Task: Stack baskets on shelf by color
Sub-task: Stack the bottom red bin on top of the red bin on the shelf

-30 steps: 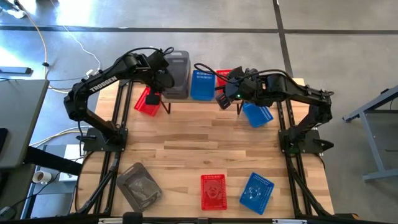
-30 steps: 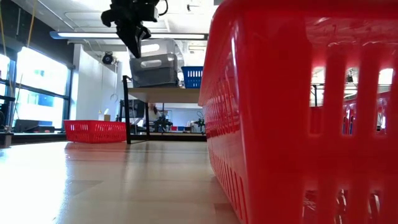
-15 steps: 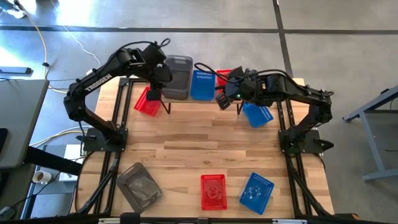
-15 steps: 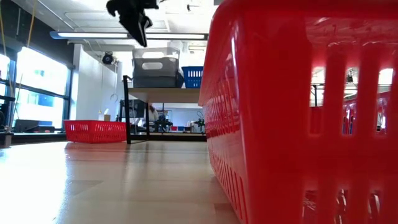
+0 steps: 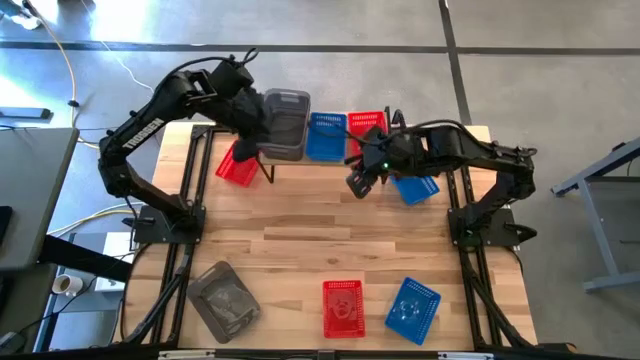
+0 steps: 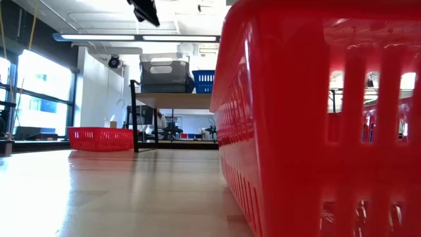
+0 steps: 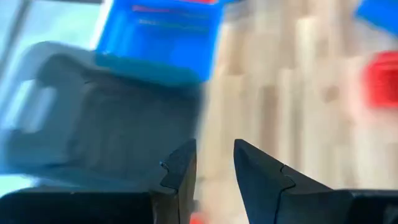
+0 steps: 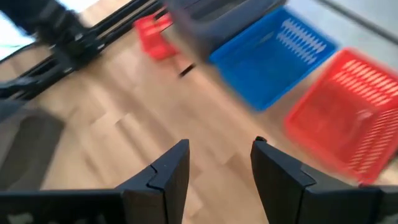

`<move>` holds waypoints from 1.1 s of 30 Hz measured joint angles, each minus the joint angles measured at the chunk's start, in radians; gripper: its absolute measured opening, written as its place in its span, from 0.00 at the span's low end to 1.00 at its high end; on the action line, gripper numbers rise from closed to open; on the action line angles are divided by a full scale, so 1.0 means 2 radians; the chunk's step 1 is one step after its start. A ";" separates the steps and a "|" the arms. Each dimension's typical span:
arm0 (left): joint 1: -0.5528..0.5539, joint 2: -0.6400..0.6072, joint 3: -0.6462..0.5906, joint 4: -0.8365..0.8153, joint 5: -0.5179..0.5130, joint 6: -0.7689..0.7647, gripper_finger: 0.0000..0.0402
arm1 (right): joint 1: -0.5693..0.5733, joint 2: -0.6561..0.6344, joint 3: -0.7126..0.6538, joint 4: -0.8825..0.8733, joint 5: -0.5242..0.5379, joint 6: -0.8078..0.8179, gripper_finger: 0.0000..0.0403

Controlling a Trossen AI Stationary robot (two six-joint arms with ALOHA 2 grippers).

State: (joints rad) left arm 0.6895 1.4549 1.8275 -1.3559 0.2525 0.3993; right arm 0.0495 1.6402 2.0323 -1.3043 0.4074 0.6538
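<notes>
Red baskets (image 5: 343, 306): three. Blue baskets (image 5: 412, 307): three. Grey baskets (image 5: 225, 298): three visible. Shelf (image 5: 318, 160): one.

Empty gripper (image 7: 214, 165) above grey basket (image 7: 99, 118)

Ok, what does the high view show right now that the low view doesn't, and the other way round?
Only the high view: the right pincer, open over the table; the shelf's red basket; the far blue basket, near blue basket and near grey basket on the table.
Only the low view: the shelf side-on with its black legs, and the room behind.
Both: the shelf's grey baskets and shelf's blue basket, the far red basket, the near red basket, and the left pincer.
</notes>
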 joint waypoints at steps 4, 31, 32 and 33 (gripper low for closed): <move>-0.020 -0.017 -0.004 -0.002 0.063 -0.021 0.25 | 0.023 0.000 -0.018 0.000 -0.030 0.017 0.39; -0.251 -0.126 -0.200 0.129 -0.081 -0.258 0.25 | 0.211 0.000 -0.282 0.323 -0.196 0.018 0.39; -0.256 -0.126 -0.200 0.129 -0.091 -0.264 0.25 | 0.217 0.000 -0.289 0.338 -0.199 0.010 0.39; -0.259 -0.126 -0.200 0.129 -0.102 -0.270 0.25 | 0.223 0.000 -0.295 0.353 -0.202 0.002 0.39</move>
State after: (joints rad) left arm 0.1710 1.2026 1.4281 -1.0989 0.0494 -0.1416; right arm 0.4953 1.6409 1.4417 -0.5986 0.0037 0.6574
